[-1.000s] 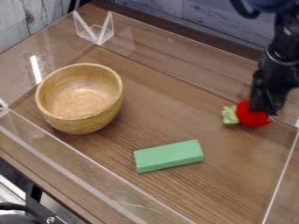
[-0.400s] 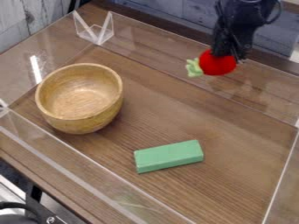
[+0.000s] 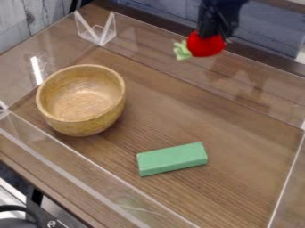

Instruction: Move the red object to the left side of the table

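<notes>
Clamped on the red toy fruit [image 3: 206, 46] by the tool [image 3: 212, 37] and lifted clear of the desk [image 3: 226, 116], high in the upper right of centre of the frame, leafy stub pointing left. Grasp and lift done, by the look of it. Left to do: carrying across to the left side, probably near the wooden bowl [image 3: 81, 98] at centre left, then lowering and letting go. Lying well apart at lower centre: green block [image 3: 172, 158].
</notes>
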Robot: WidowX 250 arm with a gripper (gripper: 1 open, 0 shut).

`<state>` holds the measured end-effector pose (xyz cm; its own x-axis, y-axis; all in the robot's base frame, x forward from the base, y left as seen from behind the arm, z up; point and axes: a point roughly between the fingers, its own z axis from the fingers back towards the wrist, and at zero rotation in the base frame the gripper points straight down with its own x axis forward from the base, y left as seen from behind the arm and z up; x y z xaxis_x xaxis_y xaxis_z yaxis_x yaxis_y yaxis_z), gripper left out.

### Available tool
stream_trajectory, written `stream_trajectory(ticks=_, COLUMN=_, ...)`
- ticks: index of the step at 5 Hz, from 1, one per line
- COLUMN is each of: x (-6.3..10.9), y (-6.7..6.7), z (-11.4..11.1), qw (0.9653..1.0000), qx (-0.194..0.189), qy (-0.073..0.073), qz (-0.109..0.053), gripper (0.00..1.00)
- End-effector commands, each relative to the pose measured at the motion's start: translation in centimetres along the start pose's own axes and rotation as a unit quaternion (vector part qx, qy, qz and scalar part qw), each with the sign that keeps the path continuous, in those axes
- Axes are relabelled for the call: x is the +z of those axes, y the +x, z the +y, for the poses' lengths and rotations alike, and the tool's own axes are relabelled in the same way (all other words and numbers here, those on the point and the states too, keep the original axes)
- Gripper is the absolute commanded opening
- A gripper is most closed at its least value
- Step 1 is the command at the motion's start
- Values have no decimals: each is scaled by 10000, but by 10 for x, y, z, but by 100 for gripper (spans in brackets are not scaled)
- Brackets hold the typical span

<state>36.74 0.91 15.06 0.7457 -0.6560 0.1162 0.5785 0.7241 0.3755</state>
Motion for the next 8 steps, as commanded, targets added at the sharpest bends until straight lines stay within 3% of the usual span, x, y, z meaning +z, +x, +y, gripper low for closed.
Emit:
stream_trajectory(ticks=1, x=17, y=-7, z=14, qw=9993, qx=-101, qy=172, qz=-316, gripper=0)
stream_trajectory(ticks=2, x=16, y=-14, z=9, qw=9985, qx=-387, qy=99, qz=-375, gripper=0)
stream_trajectory(ticks=4, x=29, y=-24, z=-3, qw=9924, qx=-1084, qy=-50, qz=-586, gripper=0)
stream_trajectory(ticks=6, x=20, y=-36, z=-3, qw=9925, qx=-1105, qy=-130, qz=-515, gripper=0)
stream_trajectory(ticks=8, x=6, y=-45, z=-13, qw=9882, qx=-1391, qy=-144, qz=-619, gripper=0)
